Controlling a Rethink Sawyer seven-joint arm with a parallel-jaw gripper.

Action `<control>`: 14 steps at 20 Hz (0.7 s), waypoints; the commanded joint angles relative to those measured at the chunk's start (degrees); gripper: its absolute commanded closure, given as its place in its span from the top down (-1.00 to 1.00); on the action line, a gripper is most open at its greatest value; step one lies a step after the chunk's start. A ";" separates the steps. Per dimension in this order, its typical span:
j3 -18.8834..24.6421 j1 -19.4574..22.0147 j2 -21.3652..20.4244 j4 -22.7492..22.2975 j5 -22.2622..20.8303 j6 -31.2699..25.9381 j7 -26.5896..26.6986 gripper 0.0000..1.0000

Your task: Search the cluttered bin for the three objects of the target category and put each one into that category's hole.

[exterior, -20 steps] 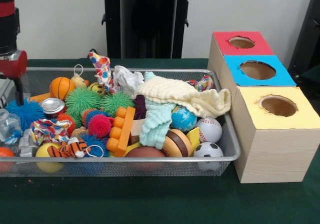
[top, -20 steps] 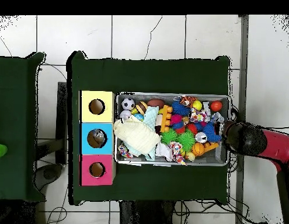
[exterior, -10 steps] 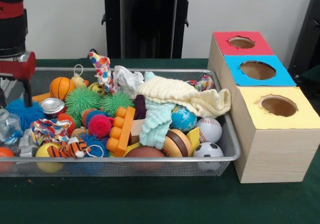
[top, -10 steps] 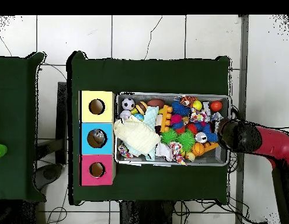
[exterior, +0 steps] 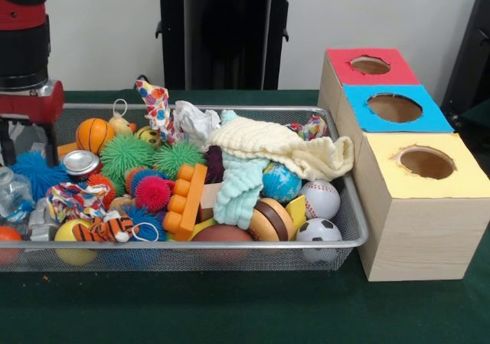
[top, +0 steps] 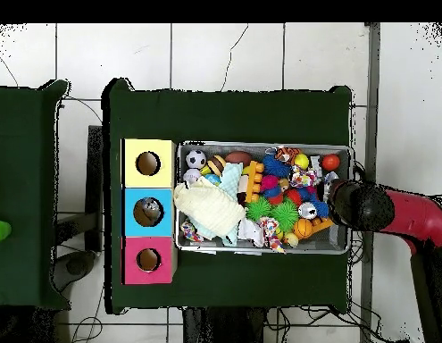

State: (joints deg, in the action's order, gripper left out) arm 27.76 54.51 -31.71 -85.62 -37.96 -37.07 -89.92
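The cluttered bin (exterior: 230,109) is a wire mesh tray full of toys; it also shows in the overhead view (top: 260,146). My gripper (exterior: 29,157) hangs open and empty over the bin's left end, its fingers (exterior: 52,146) either side of a blue spiky ball (exterior: 34,174). The silver can (exterior: 80,162) lies just right of it in the front view, but left of it in the overhead view (top: 307,211). The clear bottle (exterior: 11,192) lies in front of the gripper at the bin's left edge. I cannot pick out a clear wrapper. In the overhead view the arm's wrist (top: 358,204) covers the gripper.
Three wooden boxes with holes stand right of the bin: red (exterior: 370,65), blue (exterior: 394,107), yellow (exterior: 426,162). A cream cloth (exterior: 279,145), orange blocks (exterior: 186,198), spiky balls (exterior: 126,152) and sports balls (exterior: 319,198) fill the bin. A crumpled white piece (exterior: 193,121) lies at the back.
The arm has slid inward over the bin's end, to the right in the front view. The gripper now straddles the blue spiky ball. The toys have not moved.
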 commanded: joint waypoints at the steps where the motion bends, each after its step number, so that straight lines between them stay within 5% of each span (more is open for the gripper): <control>1: 1.15 -0.62 0.58 -1.78 -0.90 -2.94 7.36 1.00; 14: 1.08 0.30 2.07 0.42 -2.22 -2.79 9.45 1.00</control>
State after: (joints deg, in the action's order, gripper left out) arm 27.76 54.41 -31.83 -85.60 -38.27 -37.07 -89.92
